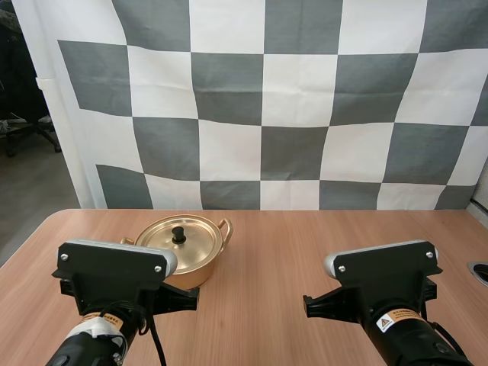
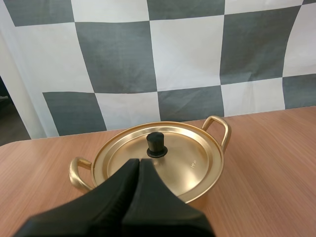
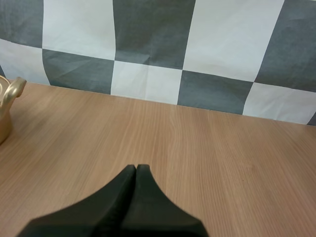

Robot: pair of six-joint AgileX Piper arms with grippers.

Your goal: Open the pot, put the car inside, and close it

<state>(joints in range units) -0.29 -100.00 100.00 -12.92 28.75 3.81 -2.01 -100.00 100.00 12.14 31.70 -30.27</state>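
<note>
Now, pot (image 1: 200, 268): gold, lid (image 1: 194, 238) on, on the table (image 1: 290, 252) ahead of the left arm.
Left gripper (image 2: 138, 162): clenched on nothing, tips near the lid's black knob (image 2: 157, 144).
Right gripper (image 3: 136, 168): clenched on nothing, well apart from the pot.

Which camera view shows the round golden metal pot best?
The left wrist view: the round golden metal pot sits close, with its lid, black knob and both handles visible. The high view has it farther off, partly behind the left arm. The right wrist view catches one handle.
</note>
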